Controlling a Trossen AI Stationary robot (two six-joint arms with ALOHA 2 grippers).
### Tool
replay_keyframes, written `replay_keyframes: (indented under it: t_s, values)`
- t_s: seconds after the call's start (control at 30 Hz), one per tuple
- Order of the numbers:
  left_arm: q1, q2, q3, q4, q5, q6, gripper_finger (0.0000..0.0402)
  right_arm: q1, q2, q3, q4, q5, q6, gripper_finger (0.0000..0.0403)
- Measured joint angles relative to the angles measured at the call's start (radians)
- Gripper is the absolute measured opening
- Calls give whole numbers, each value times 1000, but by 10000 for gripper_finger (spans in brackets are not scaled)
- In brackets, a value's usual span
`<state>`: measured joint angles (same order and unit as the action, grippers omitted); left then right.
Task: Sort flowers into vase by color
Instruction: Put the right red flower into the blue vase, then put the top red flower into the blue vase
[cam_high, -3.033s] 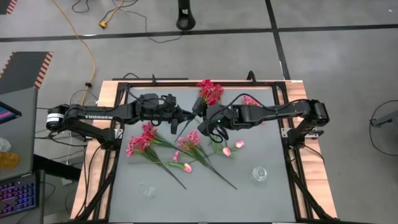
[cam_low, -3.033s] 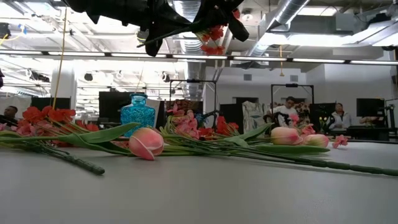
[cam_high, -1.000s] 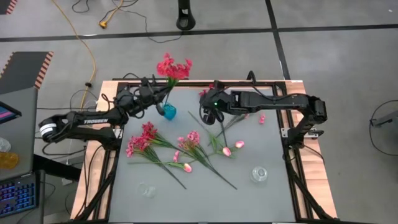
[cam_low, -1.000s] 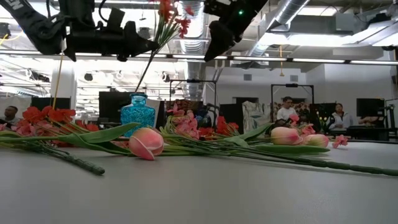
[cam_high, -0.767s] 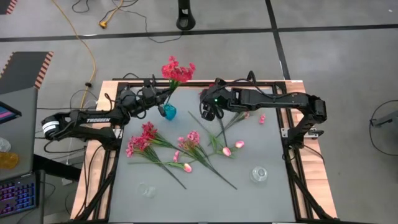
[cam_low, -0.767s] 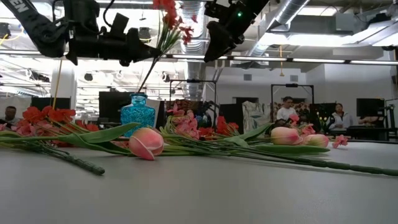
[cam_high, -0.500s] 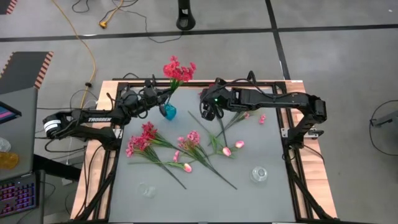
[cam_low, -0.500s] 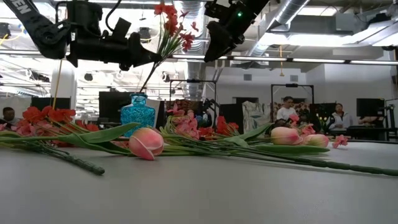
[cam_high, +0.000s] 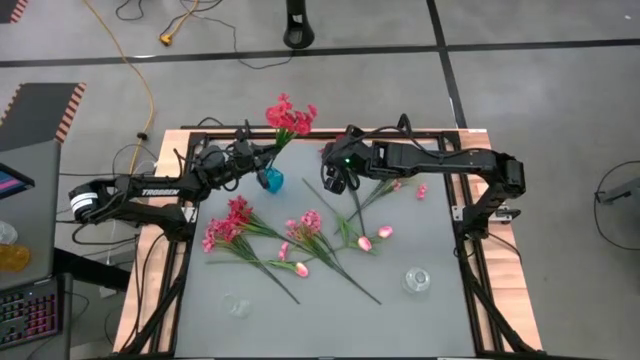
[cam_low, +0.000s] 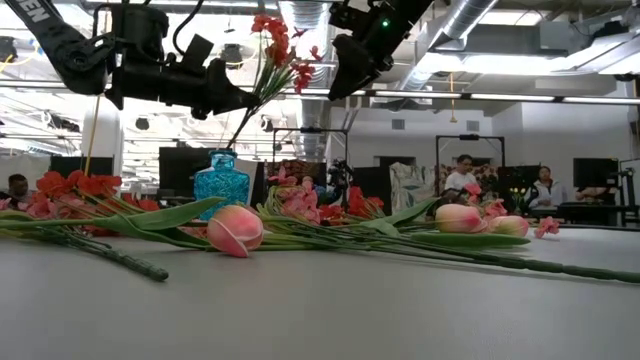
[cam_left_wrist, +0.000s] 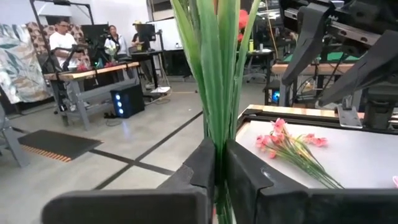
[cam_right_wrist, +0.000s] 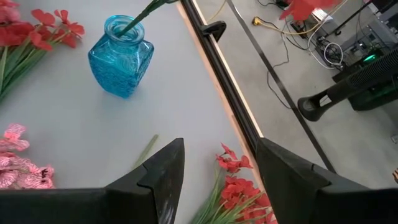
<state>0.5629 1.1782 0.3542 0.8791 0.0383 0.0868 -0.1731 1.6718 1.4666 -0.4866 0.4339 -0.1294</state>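
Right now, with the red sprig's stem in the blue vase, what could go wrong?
The left hand grips the red sprig at a slant, stem tip barely inside the blue vase. Releasing could let the top-heavy sprig tip the vase or fall out. The open right hand hovers close, risking a collision.

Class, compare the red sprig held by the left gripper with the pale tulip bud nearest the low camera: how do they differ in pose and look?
The red sprig stands tilted in the air, its stem in the blue vase, clamped by the left gripper. The tulip bud lies flat on the table, untouched. The sprig bears small deep red clusters; the bud is one rounded pale pink head. Both have green stems.
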Motion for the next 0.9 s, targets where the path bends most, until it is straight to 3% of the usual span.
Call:
replay_keyframes:
  t_s: [0.27, 0.5, 0.67, 0.9]
  values:
    - [0, -16, 0, -34, -1, -24, 93, 0, 0, 0, -16, 0, 3, 225]
    - [0, -137, 0, -213, -1, -27, 143, -12, 0, -1, -65, 5, 185, 225]
    - [0, -267, 0, -334, -1, -12, 157, -44, 3, -1, -145, 3, 349, 225]
    - [0, -440, 0, -504, -1, 10, 157, -83, 24, -2, -189, -42, 368, 225]
